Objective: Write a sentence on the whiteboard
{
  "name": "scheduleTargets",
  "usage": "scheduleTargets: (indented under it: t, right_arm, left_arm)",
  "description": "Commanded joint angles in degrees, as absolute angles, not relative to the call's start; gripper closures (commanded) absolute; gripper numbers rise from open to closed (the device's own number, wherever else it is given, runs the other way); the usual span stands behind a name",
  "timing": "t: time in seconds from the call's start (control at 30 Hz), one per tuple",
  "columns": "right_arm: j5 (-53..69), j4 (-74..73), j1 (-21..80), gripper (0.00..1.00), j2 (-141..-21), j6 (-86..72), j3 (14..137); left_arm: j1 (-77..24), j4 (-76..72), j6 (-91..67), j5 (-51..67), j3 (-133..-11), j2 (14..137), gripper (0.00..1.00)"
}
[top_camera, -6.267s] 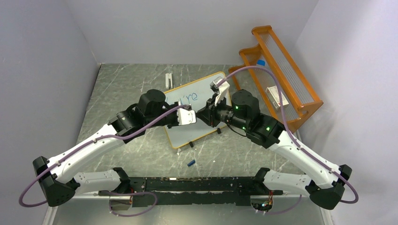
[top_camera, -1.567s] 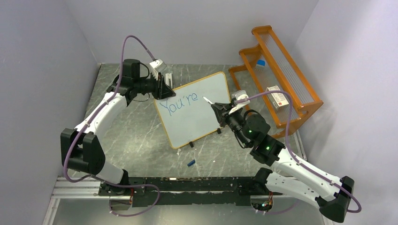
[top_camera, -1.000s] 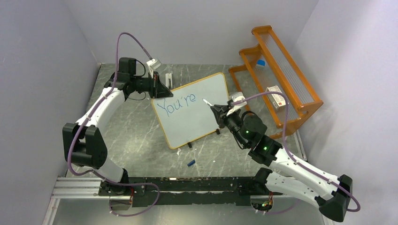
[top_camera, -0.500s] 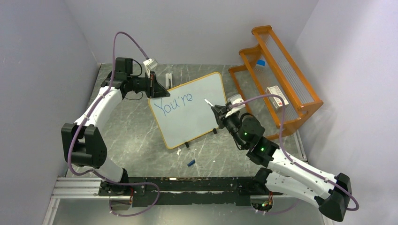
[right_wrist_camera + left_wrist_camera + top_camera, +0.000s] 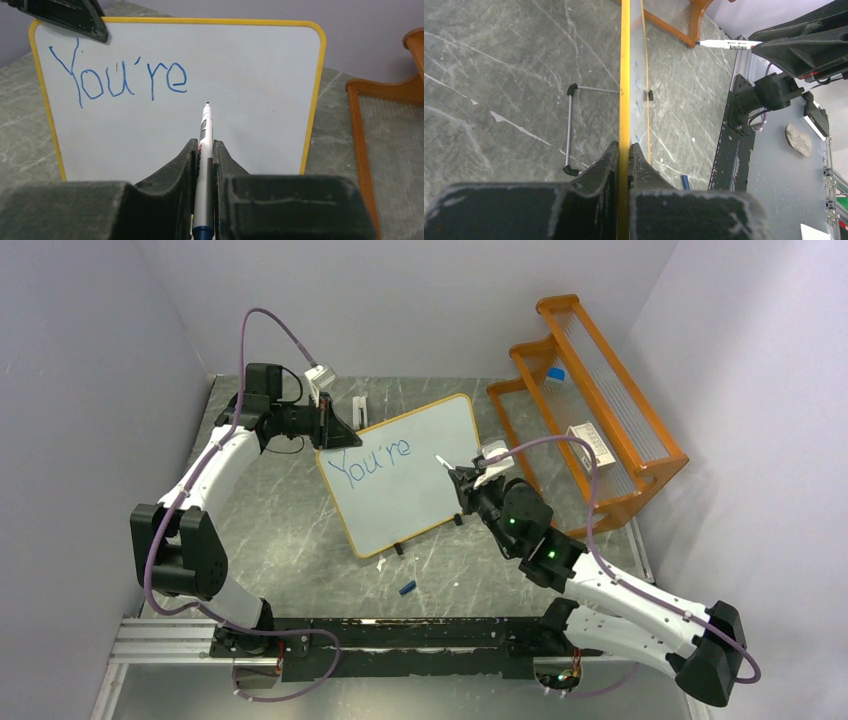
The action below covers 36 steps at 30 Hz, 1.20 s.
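Item: whiteboard [image 5: 250, 90], upright, lettered "You're", its edge clamped in the left end effector [image 5: 624, 150]. Item: marker [image 5: 205, 125], pinched in the right end effector [image 5: 204, 146], tip ahead, short of board.

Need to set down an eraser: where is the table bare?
Bare table lies between the left arm and the left edge of the whiteboard, down to the blue cap. Crowded on the right: right arm, marker, orange rack.

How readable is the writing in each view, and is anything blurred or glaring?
Right wrist: whiteboard evenly lit, no glare, writing crisp; right gripper, holding the marker, soft in the foreground. Left wrist: whiteboard edge-on, writing unreadable; left gripper blurry. Top external: writing small but legible, shadows soft.
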<state>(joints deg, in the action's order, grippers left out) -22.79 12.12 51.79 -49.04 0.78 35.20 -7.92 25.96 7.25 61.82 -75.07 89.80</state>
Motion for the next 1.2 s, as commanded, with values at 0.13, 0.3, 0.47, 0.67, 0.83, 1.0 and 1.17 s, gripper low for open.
scheduleTargets:
  t: [0.13, 0.3, 0.47, 0.67, 0.83, 1.0, 1.17]
  right_arm:
    - [-24.4, 13.7, 51.6, 1.0, -52.2, -1.1, 38.1]
    - [-23.0, 12.7, 51.6, 1.0, -54.7, -1.8, 39.4]
    - [-24.3, 15.1, 55.1, 1.0, -55.3, -0.6, 37.4]
    - [-32.6, 24.1, 66.2, 1.0, -58.0, 3.1, 33.5]
    - [-36.0, 31.3, 72.3, 1.0, -62.8, 5.7, 32.4]
    - [-37.3, 36.9, 76.5, 1.0, -68.4, 7.3, 33.7]
    - [-37.7, 38.3, 77.8, 1.0, -73.8, 7.3, 36.3]
  left_arm:
    - [-7.0, 25.1, 10.7, 60.2, -73.3, 88.1, 0.95]
    - [-7.0, 25.0, 10.6, 60.2, -73.2, 88.2, 0.95]
    - [-7.0, 24.7, 10.2, 60.2, -73.3, 88.4, 0.95]
    - [-6.9, 24.2, 9.9, 60.3, -73.0, 88.3, 0.95]
    - [-6.9, 24.0, 9.8, 60.3, -72.9, 88.3, 0.95]
    - [-6.9, 24.0, 9.7, 60.3, -72.8, 88.2, 0.95]
    - [-6.9, 24.0, 9.7, 60.2, -72.7, 88.1, 0.95]
